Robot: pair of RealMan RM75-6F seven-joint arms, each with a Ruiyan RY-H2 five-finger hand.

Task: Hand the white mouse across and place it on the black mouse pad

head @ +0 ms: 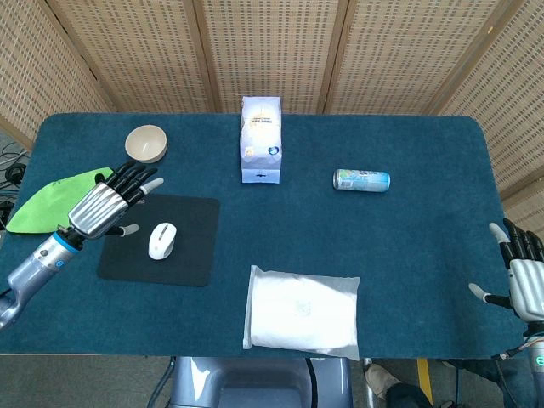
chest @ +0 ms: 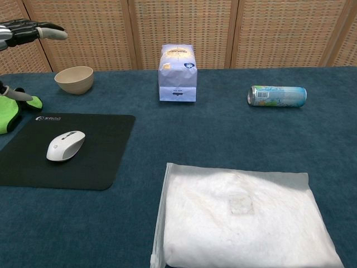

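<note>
The white mouse (head: 161, 240) (chest: 66, 145) lies on the black mouse pad (head: 191, 246) (chest: 103, 153), near the pad's middle, with nothing touching it. My left hand (head: 109, 204) hovers raised above the pad's far left corner, fingers spread and empty; the chest view catches only its fingertips (chest: 33, 30) at the top left edge. At the table's right front edge, beyond the cloth, my right hand (head: 525, 276) is open and holds nothing.
A beige bowl (head: 146, 143) lies behind the pad and a green cloth (head: 59, 200) left of it. A white-blue bag (head: 261, 138) stands at the back centre, a can (head: 361, 179) lies to the right, and a white plastic pouch (head: 302, 311) lies at the front.
</note>
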